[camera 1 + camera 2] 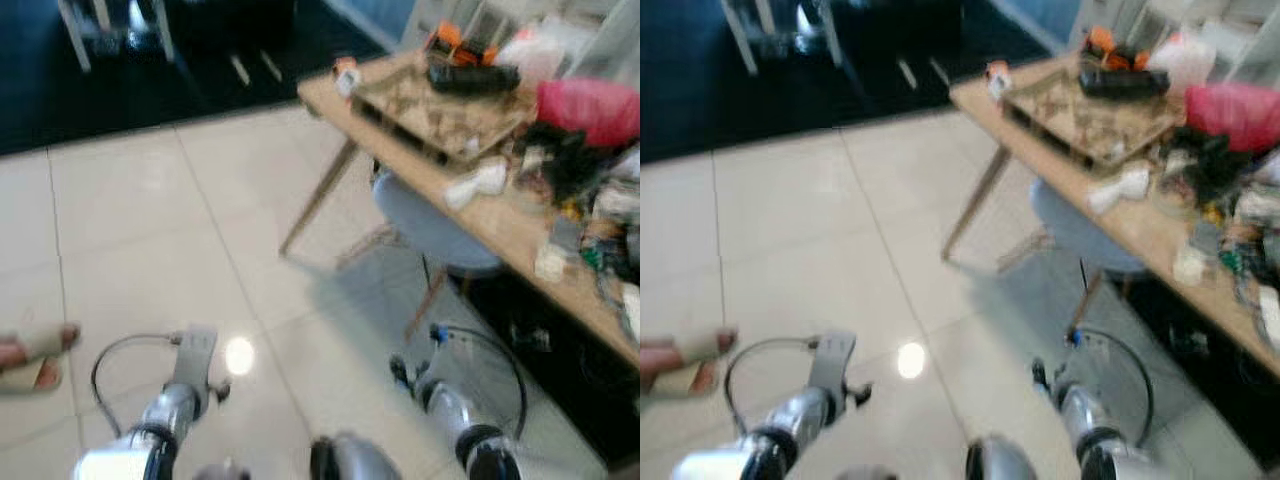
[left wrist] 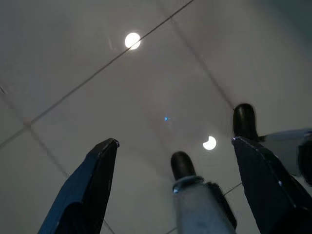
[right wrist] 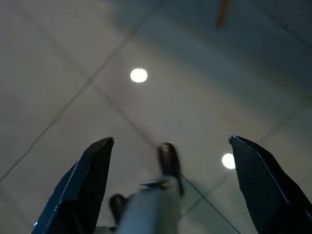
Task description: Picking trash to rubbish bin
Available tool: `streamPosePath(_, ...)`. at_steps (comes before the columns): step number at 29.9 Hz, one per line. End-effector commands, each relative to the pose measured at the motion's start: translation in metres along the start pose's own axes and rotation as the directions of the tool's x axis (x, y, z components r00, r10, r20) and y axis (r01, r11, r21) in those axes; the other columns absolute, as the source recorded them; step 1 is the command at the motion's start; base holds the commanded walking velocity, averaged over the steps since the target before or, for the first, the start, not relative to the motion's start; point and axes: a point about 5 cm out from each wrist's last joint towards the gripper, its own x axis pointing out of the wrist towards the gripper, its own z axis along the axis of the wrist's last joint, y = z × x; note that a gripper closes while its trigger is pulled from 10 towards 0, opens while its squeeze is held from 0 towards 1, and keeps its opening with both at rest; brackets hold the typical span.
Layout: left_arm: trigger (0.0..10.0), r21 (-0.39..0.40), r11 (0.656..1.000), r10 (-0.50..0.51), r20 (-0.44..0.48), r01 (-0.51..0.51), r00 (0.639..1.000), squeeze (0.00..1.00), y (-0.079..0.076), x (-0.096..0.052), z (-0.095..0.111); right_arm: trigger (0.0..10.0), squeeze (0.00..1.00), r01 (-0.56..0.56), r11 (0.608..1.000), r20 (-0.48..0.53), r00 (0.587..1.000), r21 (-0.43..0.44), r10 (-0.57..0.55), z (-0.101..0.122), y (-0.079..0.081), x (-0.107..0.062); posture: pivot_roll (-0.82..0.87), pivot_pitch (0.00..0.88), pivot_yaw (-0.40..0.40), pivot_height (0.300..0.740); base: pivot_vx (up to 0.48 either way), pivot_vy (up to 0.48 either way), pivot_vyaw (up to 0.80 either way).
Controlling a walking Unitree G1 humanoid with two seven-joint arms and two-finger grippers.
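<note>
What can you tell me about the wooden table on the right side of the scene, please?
The wooden table has a light tan top and slim, splayed wooden legs. It stands on the pale tiled floor to the robot's front right, running diagonally. Its top is crowded: a flat tray of small bits, a black and orange device, a pink bag, a crumpled white item, and blurred clutter. A grey-blue chair is tucked partly beneath it.

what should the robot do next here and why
Probably turn and step toward the wooden table on its right. Both the left gripper and right gripper hang low over bare tiled floor with jaws open and holding nothing, and no trash lies within reach. The clutter, including a crumpled white item near the table's edge, looks like the likeliest pick.
</note>
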Motion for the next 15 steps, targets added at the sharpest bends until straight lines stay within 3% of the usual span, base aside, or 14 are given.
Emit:
streamPosePath(1, 10.0, 0.014, 1.0, -0.009, -0.021, 0.01, 1.0, 0.0, -0.004, 0.0001, -0.0053, 10.0, 0.0, 0.016, 1.0, -0.01, 1.0, -0.006, -0.016, -0.0011, -0.0047, -0.0008, 0.13, 0.099, -0.057, 0.74, 0.0, 0.0, -0.77)
streamPosePath(15, 10.0, 0.027, 1.0, -0.01, -0.028, 0.011, 1.0, 0.0, -0.0048, 0.0001, -0.0067, 10.0, 0.0, 0.017, 1.0, -0.012, 1.0, -0.012, -0.017, -0.0011, -0.0047, -0.0008, 0.13, 0.083, -0.06, 0.74, 0.0, 0.0, -0.77)
